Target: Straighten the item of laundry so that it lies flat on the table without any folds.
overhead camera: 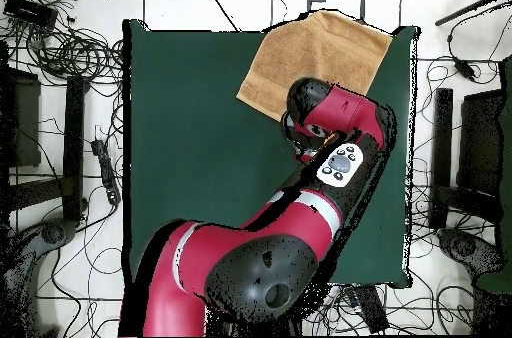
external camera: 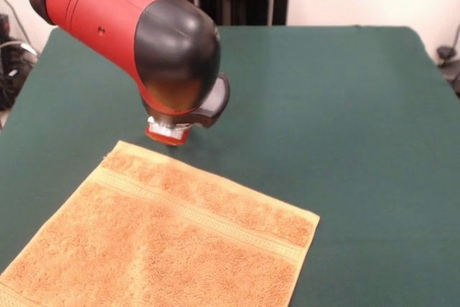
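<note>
Towel (external camera: pixel 172 242): flat, no folds visible, at 7 o'clock on worktop (external camera: pixel 345 120)
Tool (external camera: pixel 167 133): above towel's 12 o'clock edge, grip state unclear

arm (external camera: pixel 93 5): red shell | black rounded joint caps | white button panel (overhead camera: pixel 340 164)
</note>
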`<move>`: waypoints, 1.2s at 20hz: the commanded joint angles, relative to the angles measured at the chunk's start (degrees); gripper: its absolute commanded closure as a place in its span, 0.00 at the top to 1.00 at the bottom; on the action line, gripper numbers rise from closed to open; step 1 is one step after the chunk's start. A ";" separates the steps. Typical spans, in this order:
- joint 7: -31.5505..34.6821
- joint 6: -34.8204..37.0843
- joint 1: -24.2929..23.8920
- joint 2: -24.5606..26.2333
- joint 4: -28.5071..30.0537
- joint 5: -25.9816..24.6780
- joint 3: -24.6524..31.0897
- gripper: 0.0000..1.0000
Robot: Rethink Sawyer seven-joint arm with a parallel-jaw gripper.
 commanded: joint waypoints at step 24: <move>9.69 -8.93 -2.91 -12.60 -1.62 1.68 3.51 1.00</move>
